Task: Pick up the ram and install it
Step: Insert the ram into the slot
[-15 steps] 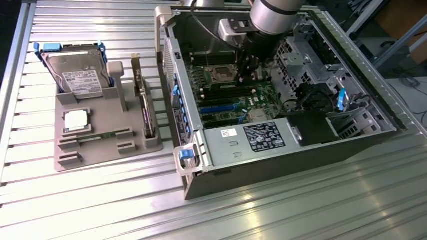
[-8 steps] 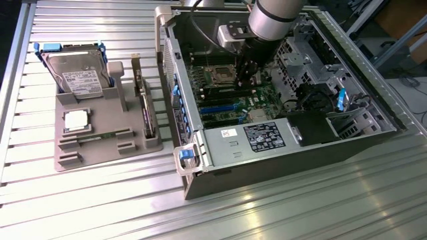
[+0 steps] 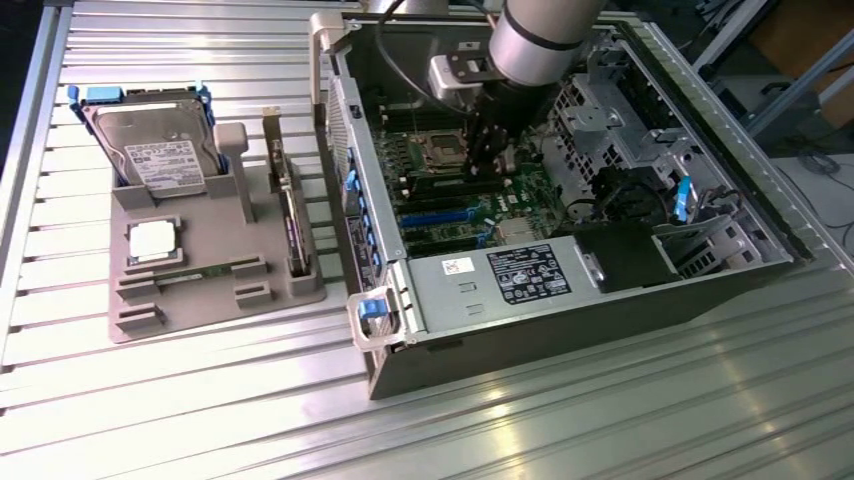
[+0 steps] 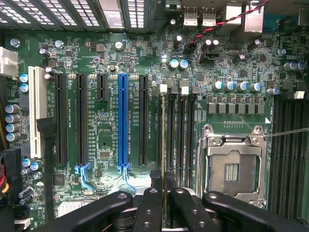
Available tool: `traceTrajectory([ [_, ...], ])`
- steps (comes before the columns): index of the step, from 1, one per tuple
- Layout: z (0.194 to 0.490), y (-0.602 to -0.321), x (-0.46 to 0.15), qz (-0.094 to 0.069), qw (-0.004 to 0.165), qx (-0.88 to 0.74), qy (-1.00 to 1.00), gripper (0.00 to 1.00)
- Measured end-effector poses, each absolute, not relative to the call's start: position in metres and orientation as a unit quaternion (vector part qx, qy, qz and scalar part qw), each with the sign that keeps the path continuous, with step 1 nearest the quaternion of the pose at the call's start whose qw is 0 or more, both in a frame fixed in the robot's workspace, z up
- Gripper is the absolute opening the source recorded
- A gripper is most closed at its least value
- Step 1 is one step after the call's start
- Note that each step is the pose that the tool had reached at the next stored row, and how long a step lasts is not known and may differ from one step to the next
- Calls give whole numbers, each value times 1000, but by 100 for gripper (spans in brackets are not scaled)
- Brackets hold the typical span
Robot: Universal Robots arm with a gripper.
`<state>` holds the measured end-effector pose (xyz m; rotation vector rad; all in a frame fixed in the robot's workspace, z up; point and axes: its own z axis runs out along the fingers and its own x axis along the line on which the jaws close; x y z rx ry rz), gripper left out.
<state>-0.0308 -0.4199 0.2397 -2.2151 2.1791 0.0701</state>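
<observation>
Pickup is complete: the fingers (image 4: 155,181), set narrow, pinch the ram (image 4: 163,137) edge-on along the memory slots (image 4: 181,135) beside the processor socket (image 4: 231,166); full seating appears unfinished.

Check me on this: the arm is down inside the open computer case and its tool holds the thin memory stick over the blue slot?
Not quite. In the wrist view the tool holds the ram over a memory slot next to the processor socket, not the blue slot.
</observation>
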Motion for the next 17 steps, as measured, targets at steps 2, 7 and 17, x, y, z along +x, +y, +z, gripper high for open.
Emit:
traceTrajectory([
  [2,238,-420,-31,23,17,-713,701,13],
  [7,235,-420,-32,22,16,-713,701,13],
  [17,234,-420,-31,22,16,-713,701,13],
])
